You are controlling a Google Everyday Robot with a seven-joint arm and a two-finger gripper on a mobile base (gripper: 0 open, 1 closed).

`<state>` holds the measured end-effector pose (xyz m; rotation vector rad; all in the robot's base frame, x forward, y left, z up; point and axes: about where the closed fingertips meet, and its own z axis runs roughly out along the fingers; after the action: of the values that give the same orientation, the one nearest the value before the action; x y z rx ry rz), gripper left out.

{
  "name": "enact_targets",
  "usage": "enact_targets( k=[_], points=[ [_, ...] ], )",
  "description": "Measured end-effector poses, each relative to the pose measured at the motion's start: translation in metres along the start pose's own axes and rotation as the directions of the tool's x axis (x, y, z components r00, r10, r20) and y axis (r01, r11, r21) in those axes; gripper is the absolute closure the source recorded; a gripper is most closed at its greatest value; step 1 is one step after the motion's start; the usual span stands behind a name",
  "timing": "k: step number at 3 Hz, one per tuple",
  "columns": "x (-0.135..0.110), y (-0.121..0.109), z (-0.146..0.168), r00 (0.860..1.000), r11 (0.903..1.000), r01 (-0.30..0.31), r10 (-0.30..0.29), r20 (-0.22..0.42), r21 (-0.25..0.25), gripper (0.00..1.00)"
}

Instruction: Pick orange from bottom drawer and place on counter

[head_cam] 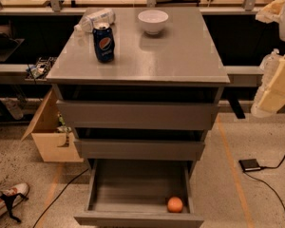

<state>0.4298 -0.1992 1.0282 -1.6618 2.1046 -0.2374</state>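
Observation:
The orange (175,204) lies in the front right corner of the open bottom drawer (133,194), which is pulled out toward me at the foot of the grey cabinet. The two wider drawers above it are nearly shut. The grey glossy counter (180,56) tops the cabinet. My gripper (263,106) hangs at the right edge of the view on its cream-coloured arm, to the right of the cabinet above the height of the top drawer. It is well above and to the right of the orange, and nothing shows in it.
On the counter stand a Pepsi can (104,42), a white bowl (153,22) and a lying plastic bottle (96,19). A cardboard box (51,136) sits left of the cabinet. A black device (250,165) with cables lies on the floor at right. A shoe (7,201) is at lower left.

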Motion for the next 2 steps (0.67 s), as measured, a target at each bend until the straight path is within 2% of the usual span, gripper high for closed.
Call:
enact_targets(
  k=[1, 2],
  points=[
    [0.0, 0.0, 0.0, 1.0, 1.0, 0.0, 0.0, 0.0, 0.0, 0.0],
    [0.001, 0.021, 0.027, 1.0, 0.9986, -0.023, 0.023, 0.0, -0.047, 0.0]
  ],
)
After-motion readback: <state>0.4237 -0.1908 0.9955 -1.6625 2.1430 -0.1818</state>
